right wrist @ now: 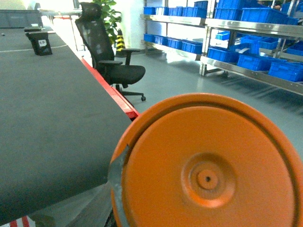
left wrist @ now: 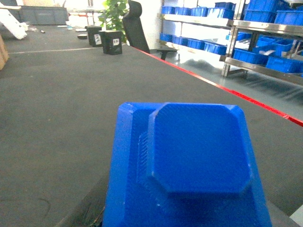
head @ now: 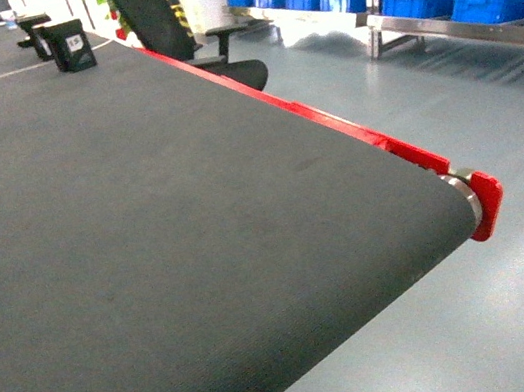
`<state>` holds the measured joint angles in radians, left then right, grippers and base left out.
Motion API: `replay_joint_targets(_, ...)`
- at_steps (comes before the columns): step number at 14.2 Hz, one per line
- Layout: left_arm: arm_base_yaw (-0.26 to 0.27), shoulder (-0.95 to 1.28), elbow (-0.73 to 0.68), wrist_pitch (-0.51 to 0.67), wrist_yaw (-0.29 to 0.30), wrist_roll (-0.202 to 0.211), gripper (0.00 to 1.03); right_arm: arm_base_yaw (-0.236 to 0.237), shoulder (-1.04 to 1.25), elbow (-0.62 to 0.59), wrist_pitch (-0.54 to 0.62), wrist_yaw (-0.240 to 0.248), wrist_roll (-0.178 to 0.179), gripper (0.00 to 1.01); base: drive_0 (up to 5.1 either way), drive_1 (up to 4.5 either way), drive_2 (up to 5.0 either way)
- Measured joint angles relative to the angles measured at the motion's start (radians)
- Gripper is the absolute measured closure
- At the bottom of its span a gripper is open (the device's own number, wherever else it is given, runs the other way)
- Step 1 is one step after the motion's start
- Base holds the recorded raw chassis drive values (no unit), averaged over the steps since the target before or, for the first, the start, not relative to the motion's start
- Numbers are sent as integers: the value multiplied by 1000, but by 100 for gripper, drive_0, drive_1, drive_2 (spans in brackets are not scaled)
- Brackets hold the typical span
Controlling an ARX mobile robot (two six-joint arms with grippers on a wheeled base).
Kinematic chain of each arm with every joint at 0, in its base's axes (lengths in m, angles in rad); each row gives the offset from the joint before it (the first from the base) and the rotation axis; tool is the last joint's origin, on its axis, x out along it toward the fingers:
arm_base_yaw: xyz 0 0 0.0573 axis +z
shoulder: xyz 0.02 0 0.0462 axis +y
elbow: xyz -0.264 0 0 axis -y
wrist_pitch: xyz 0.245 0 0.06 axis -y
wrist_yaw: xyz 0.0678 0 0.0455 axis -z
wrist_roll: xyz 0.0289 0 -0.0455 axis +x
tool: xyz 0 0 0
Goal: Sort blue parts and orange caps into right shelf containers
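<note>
A blue part [left wrist: 189, 165] fills the lower half of the left wrist view, its raised top face toward the camera; an orange cap [right wrist: 208, 165] likewise fills the lower right of the right wrist view, flat round end toward the camera. Each sits so close to its wrist camera that it is probably carried by that arm; the jaws are most likely clamped on these pieces. Places are given relative to the grey conveyor belt [head: 146, 227]. Both pieces hang above the belt's near end, the cap just past its red-edged side [head: 330, 123]. Beyond that red edge, across open floor, stands the shelf [head: 454, 20] carrying the right shelf containers [head: 492, 5], well apart from both pieces. A black office chair [head: 183, 37] stands beside the red edge, between the belt and the shelf's far end. Two black boxes [left wrist: 106, 40] rest on the belt's far stretch.

Risks, as judged: during the drive to the shelf a loosely held piece could slip and drop to the floor; the base could clip the chair; blue part and orange cap could be released into the wrong bins.
</note>
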<state>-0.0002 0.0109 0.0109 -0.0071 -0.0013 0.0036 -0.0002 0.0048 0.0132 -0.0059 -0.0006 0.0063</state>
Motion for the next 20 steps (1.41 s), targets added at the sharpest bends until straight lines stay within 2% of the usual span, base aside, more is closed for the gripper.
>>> replay_joint_targets(20,0,0,0,0,0,0,60,0,0,0,0,0,0,55,-155,-155,-155)
